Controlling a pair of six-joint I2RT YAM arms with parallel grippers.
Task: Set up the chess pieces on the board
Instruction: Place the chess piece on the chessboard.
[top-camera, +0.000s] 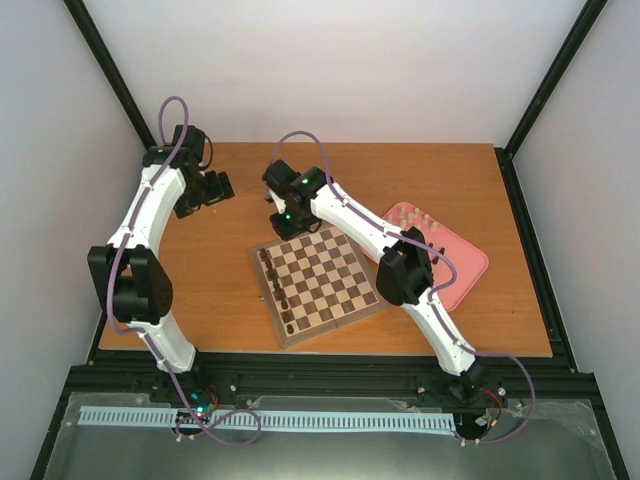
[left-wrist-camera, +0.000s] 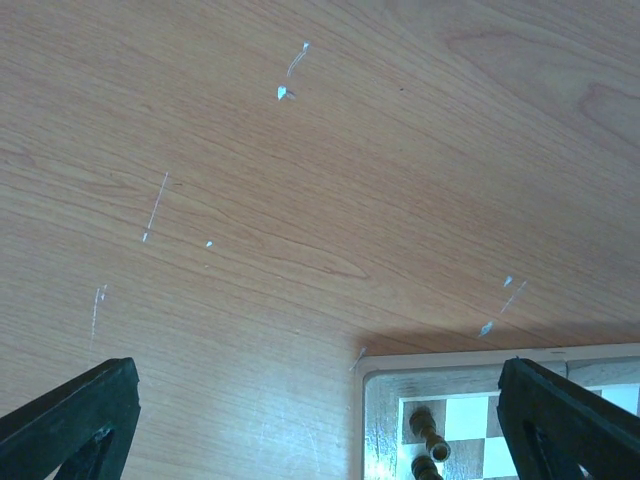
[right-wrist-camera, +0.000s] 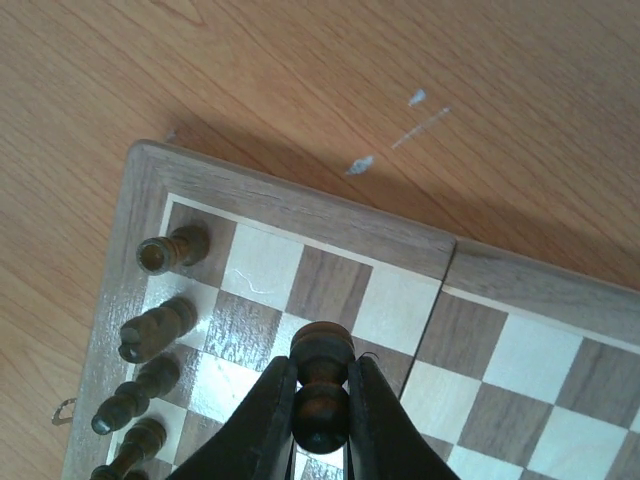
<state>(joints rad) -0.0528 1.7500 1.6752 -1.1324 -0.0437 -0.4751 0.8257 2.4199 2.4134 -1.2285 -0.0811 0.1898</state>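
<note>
On the table (top-camera: 420, 180) the checked light-and-dark brown board (top-camera: 330, 285) lies askew, a pink tray (top-camera: 470, 268) beside it. The left gripper (left-wrist-camera: 318, 420) gapes wide over bare wood. The right gripper (right-wrist-camera: 321, 385) pinches a dark round-topped piece (right-wrist-camera: 321, 348) above the board's corner, near a row of dark pieces (right-wrist-camera: 160, 325).

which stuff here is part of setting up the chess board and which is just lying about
For the job: board, dark pieces on it, dark piece in the right gripper, cream pieces in the pink tray.
Just there: table, its white scuffs, open left gripper holding nothing.
</note>
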